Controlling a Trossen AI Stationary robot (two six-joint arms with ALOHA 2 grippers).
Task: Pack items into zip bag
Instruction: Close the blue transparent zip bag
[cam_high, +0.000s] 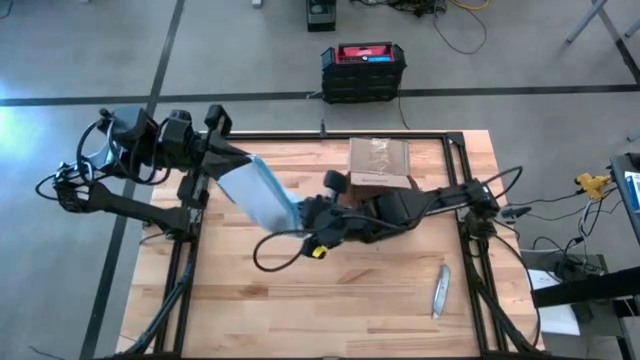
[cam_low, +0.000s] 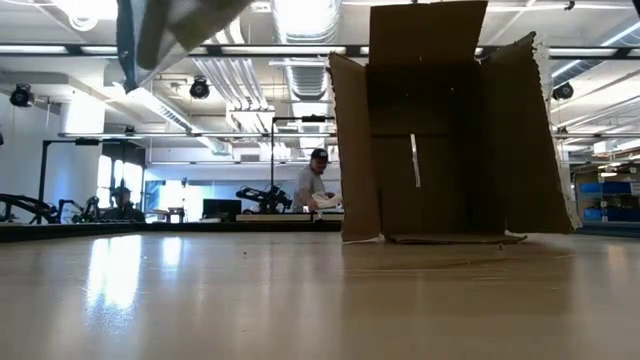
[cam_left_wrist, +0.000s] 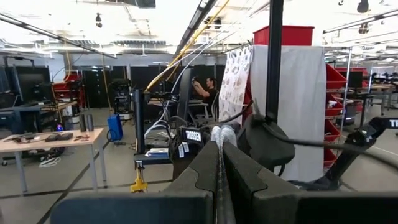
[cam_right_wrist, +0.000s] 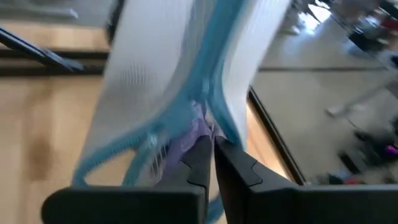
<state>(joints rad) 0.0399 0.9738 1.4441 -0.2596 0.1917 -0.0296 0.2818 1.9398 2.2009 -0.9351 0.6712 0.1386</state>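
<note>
The zip bag (cam_high: 262, 193), whitish with a blue strip, hangs in the air between both grippers, above the table's middle left. In the low view only its lower part (cam_low: 165, 30) shows at the top edge, well clear of the table. My left gripper (cam_high: 232, 168) is shut on the bag's far-left end. My right gripper (cam_high: 303, 213) is shut at the blue-strip end. The small whitish items show in no view. My left gripper (cam_left_wrist: 219, 146) pinches a thin edge of the bag (cam_left_wrist: 218, 163) between its two shut fingers; the plastic runs edge-on along the gap. The bag is lifted clear of the table. My right gripper (cam_right_wrist: 211, 143) has its shut fingers at a purple piece by the blue zip strip (cam_right_wrist: 200, 124), coming from the table's right side. The bag's whitish walls spread away beyond the fingers, off the table.
A brown cardboard box (cam_high: 379, 163) stands open at the table's far edge, right of the middle, tall in the low view (cam_low: 450, 130). A slim grey stick-like tool (cam_high: 440, 290) lies near the right near corner. A person stands far off in the room (cam_low: 318, 185).
</note>
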